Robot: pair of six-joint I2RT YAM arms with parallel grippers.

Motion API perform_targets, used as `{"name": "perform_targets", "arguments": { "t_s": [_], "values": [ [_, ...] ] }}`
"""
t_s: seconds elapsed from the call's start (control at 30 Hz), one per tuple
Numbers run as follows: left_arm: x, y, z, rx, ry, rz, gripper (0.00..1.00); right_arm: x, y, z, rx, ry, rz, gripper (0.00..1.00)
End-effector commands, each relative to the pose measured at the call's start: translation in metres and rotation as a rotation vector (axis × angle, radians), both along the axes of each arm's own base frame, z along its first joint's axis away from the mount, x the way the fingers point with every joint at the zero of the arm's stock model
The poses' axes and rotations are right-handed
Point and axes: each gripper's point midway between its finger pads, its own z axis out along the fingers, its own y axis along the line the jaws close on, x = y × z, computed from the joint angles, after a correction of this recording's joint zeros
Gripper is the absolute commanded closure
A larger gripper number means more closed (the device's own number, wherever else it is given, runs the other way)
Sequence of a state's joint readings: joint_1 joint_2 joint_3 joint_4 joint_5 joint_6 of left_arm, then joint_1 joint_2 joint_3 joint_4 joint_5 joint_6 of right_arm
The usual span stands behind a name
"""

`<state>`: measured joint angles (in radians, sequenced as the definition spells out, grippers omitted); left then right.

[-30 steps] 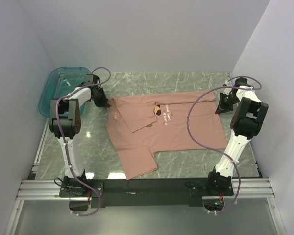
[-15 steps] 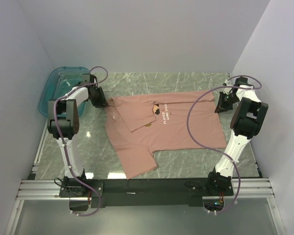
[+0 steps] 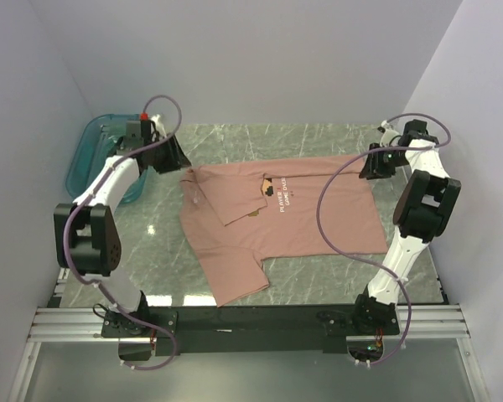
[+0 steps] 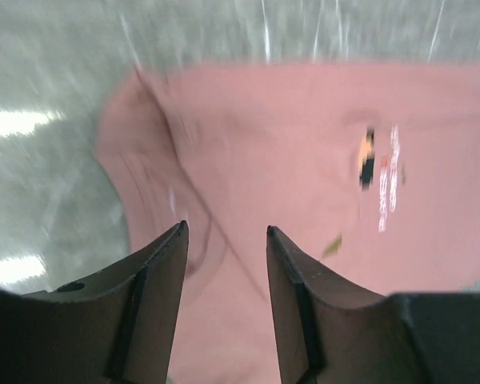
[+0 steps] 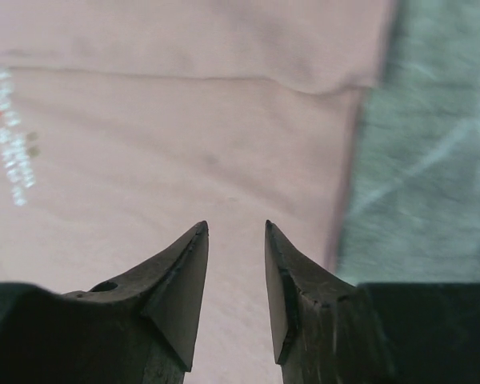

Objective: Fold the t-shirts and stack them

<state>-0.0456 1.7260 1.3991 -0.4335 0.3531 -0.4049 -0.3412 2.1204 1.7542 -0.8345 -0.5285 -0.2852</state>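
Observation:
One dusty-pink t-shirt [image 3: 293, 213] lies spread on the marble table, its far part folded over, one sleeve pointing to the near left. White chest text and a small character show near the middle. My left gripper [image 3: 174, 155] hovers above the shirt's far left corner, open and empty; in the left wrist view the t-shirt [image 4: 288, 160] lies below my left gripper [image 4: 226, 230]. My right gripper [image 3: 370, 163] is raised over the far right corner, open and empty. The right wrist view looks down past my right gripper [image 5: 236, 226] at the t-shirt [image 5: 184, 136] and its right edge.
A teal translucent tray [image 3: 88, 151] stands at the far left corner, behind the left arm. White walls close in the back and both sides. Bare marble table [image 3: 327, 272] lies between the shirt and the arm bases.
Both grippers opened, let go of the shirt's far corners and lifted away. The left arm rose almost straight up. The shirt stays flat.

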Motion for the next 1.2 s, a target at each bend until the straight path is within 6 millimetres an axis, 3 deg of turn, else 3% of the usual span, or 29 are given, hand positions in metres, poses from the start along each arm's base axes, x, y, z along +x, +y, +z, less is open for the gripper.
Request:
{"name": "perform_targets", "arguments": {
  "t_s": [0.0,0.1,0.13,0.2,0.23,0.27,0.3,0.33,0.37,0.4,0.47,0.5,0.6,0.63,0.7,0.73,0.97,1.17],
  "values": [
    [-0.041,-0.021,-0.014,-0.018,0.04,-0.081,0.5,-0.004,0.035,0.052,0.078,-0.151,0.158,0.58],
    [-0.068,-0.026,-0.008,-0.005,0.004,-0.115,0.5,-0.026,0.065,0.066,0.129,-0.2,0.317,0.57],
    [-0.073,-0.025,-0.006,0.005,-0.012,-0.119,0.49,-0.041,0.075,0.062,0.13,-0.193,0.394,0.57],
    [-0.087,-0.017,0.009,0.042,-0.094,-0.102,0.47,-0.059,0.103,0.07,0.118,-0.221,0.52,0.57],
    [-0.091,-0.014,0.017,0.057,-0.141,-0.089,0.43,-0.076,0.116,0.059,0.108,-0.209,0.602,0.57],
    [-0.093,-0.008,0.052,0.06,-0.275,-0.056,0.36,-0.086,0.126,0.057,0.094,-0.211,0.653,0.57],
    [-0.098,0.001,0.051,0.085,-0.302,-0.006,0.21,-0.1,0.152,0.067,0.068,-0.254,0.752,0.57],
    [-0.102,0.004,0.061,0.082,-0.35,0.011,0.12,-0.116,0.163,0.056,0.055,-0.266,0.821,0.57],
    [-0.108,0.008,0.091,0.057,-0.458,0.048,0.01,-0.126,0.176,0.057,0.047,-0.296,0.872,0.57],
    [-0.113,0.01,0.087,0.048,-0.464,0.07,0.01,-0.144,0.206,0.071,0.032,-0.369,0.984,0.55],
    [-0.124,0.008,0.099,0.016,-0.502,0.051,0.01,-0.172,0.232,0.066,0.024,-0.436,1.121,0.51],
    [-0.132,0.002,0.097,-0.003,-0.474,0.017,0.01,-0.192,0.255,0.078,0.023,-0.509,1.225,0.46],
    [-0.147,-0.005,0.095,-0.024,-0.424,-0.027,0.08,-0.232,0.286,0.08,0.023,-0.637,1.431,0.34],
    [-0.152,-0.007,0.094,-0.04,-0.41,-0.038,0.09,-0.253,0.308,0.075,0.034,-0.675,1.529,0.31],
    [-0.163,-0.007,0.088,-0.046,-0.387,-0.037,0.1,-0.267,0.324,0.068,-0.019,-0.7,1.61,0.29],
    [-0.167,-0.007,0.086,-0.053,-0.378,-0.031,0.1,-0.283,0.342,0.066,-0.022,-0.715,1.679,0.29],
    [-0.194,0.009,0.079,-0.05,-0.382,0.077,0.1,-0.305,0.395,0.028,-0.208,-0.638,1.807,0.39],
    [-0.208,0.024,0.095,-0.036,-0.449,0.164,0.05,-0.317,0.414,-0.002,-0.279,-0.573,1.836,0.43]
  ]
}}
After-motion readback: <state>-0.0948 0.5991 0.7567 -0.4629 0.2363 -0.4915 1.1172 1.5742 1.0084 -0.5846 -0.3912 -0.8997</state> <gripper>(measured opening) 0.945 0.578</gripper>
